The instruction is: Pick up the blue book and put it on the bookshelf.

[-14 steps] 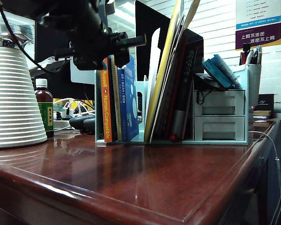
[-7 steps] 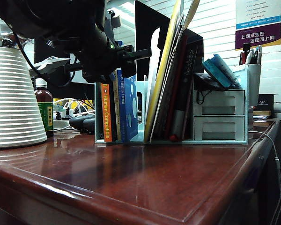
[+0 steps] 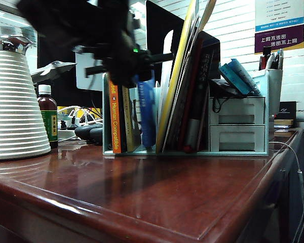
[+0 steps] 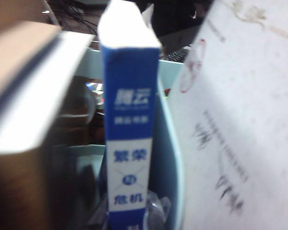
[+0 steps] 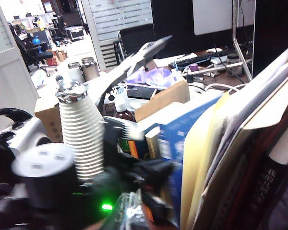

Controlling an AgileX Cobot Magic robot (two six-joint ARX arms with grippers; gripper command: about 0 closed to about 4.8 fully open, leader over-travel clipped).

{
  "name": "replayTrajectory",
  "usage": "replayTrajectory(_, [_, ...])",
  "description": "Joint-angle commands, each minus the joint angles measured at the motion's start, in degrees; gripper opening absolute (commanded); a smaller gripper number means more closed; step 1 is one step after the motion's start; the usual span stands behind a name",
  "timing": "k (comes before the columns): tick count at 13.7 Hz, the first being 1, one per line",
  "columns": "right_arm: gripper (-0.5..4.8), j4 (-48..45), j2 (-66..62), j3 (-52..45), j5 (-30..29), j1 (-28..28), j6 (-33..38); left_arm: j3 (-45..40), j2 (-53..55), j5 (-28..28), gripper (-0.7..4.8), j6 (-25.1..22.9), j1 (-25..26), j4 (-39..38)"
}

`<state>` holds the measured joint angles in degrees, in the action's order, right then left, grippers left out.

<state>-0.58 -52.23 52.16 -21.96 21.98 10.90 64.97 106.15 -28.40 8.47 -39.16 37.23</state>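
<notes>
**Fingers clamped on the blue book**

Farthest left on the glossy red-brown wooden surface [image 3: 157, 197] stood a white ribbed cone-shaped vessel [image 3: 15, 106], with a small brown bottle with a green label [image 3: 48, 121] beside it. Next came the bookshelf [image 3: 238, 121], a pale mint-green desktop rack with upright dividers and two small drawers. An orange-spined "Human Compatible" paperback [image 3: 114, 119] occupied its leftmost slot.

Just right of that stood a tan book, then the blue book [image 3: 147, 111], a bright paperback with white characters down its spine. It was upright in a slot, close against a mint divider [image 4: 168, 158]. The left gripper [image 3: 139, 71] hung as a dark blur at the book's top edge. Its fingers were clamped on the book, and the left wrist view showed only the spine. The right gripper's fingertips appeared at the bottom of the right wrist view.

Further right leaned a tall yellow folder [image 3: 175, 86] and dark-spined volumes, then the drawers and a pen cup [image 3: 274, 86].

The blue book looked light and fairly stiff across its thickness, though a paperback would flex if held by one corner. Its glossy cover might slide between smooth fingers. The safest hold was probably across the thickness at the top edge near the spine, where the binding is firmest.
</notes>
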Motion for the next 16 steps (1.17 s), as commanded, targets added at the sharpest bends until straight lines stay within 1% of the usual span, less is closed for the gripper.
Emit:
replayTrajectory(1, [-0.01,-1.0,0.9,0.3,-0.2,0.0,0.0,2.0,1.7,-0.5,2.42,-1.4,0.2,0.0])
replayTrajectory(2, [-0.01,-1.0,0.9,0.3,0.0,0.0,0.0,2.0,-0.2,-5.5,3.96,-6.4,-0.3,-1.0])
replayTrajectory(3, [-0.01,-1.4,0.9,0.3,-0.1,0.0,0.0,2.0,-14.2,-10.4,3.48,-9.1,-0.7,-12.6])
replayTrajectory(4, [-0.01,-2.0,0.9,0.3,-0.1,0.0,0.0,2.0,-16.6,-10.4,3.02,-9.2,-0.9,-13.7])
replayTrajectory(5, [-0.01,-3.0,1.0,0.3,-0.1,0.0,0.0,2.0,-19.2,-10.4,1.85,-9.7,-0.9,-14.7])
replayTrajectory(6, [-0.01,-4.0,1.0,0.3,-0.1,0.0,0.0,2.0,-21.8,-10.4,0.18,-10.5,-0.9,-15.5])
replayTrajectory(7, [-0.01,-4.9,1.0,0.3,0.0,0.0,0.0,1.9,-28.5,-10.3,-0.06,-11.5,-0.9,-20.7])
replayTrajectory(9, [-0.01,-4.9,1.8,0.2,0.3,0.0,0.0,1.9,-36.0,-10.0,-0.06,-11.2,-0.9,-31.1])
replayTrajectory(10, [-0.01,-4.8,3.0,0.1,0.3,0.1,0.0,0.7,-41.3,-7.9,-0.06,-10.7,-0.9,-36.8])
replayTrajectory(11, [-0.01,-3.9,4.4,0.0,0.6,0.1,-1.0,-2.7,-47.5,-4.4,-0.06,-9.6,-0.9,-39.6])
replayTrajectory(12, [-0.01,-3.9,6.1,-1.4,2.8,0.0,-4.0,-7.6,-53.7,-2.0,-0.06,-9.3,-0.9,-40.0])
replayTrajectory(13, [-0.01,-5.6,8.2,-4.2,6.1,0.0,-6.4,-14.3,-60.6,0.3,-0.06,-9.3,-0.9,-40.0])
replayTrajectory(14, [-0.01,-9.4,10.3,-8.5,8.5,0.0,-6.6,-20.2,-65.9,3.1,-0.06,-9.3,-0.9,-40.0])
replayTrajectory(15, [-0.01,-16.5,13.2,-16.0,11.1,0.0,-6.9,-29.6,-73.6,8.6,-0.06,-9.3,-0.9,-39.7])
replayTrajectory(16, [-0.01,-18.9,14.3,-20.4,11.6,0.1,-6.9,-34.5,-76.9,12.5,-0.06,-9.4,-0.9,-39.7])
